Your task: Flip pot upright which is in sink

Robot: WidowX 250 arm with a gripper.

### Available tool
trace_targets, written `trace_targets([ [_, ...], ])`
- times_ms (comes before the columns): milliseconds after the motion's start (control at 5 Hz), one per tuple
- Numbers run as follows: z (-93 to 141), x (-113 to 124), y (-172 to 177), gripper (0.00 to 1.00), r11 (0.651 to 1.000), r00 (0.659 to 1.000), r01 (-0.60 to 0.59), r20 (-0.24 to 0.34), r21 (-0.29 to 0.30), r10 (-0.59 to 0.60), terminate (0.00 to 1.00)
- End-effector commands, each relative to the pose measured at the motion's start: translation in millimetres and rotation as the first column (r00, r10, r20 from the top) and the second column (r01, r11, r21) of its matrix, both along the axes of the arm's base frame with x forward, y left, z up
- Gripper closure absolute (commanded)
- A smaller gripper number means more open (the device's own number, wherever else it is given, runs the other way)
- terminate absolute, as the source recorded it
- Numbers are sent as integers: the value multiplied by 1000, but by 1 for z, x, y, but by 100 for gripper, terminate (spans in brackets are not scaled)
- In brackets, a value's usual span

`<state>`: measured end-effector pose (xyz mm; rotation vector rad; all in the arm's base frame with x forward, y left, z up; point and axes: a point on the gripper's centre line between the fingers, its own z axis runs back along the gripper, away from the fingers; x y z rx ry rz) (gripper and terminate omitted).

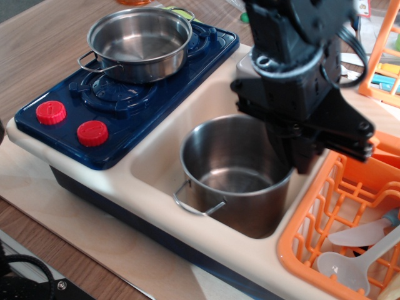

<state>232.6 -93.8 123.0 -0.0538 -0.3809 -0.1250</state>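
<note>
The pot [232, 182] stands upright in the cream sink [161, 157], mouth up and empty inside. One wire loop handle [199, 206] faces the front. My black gripper [294, 157] comes down over the pot's right rim. Its fingers [304, 156] straddle the right wall, one inside and one outside, and appear closed on it. The arm hides the far right part of the sink and the pot's other handle.
A wider, shallow steel pan [139, 39] sits on the blue toy stove [125, 106], which has two red knobs [92, 132]. An orange dish rack [312, 232] holding white spoons [353, 259] adjoins the sink on the right. Utensils lie at the back right.
</note>
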Motion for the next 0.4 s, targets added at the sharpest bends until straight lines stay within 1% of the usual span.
trace_targets([
  [0,5,6,-1,0,969,976,89,175,230,-131,0],
  [200,5,6,-1,0,969,976,89,175,230,-131,100],
])
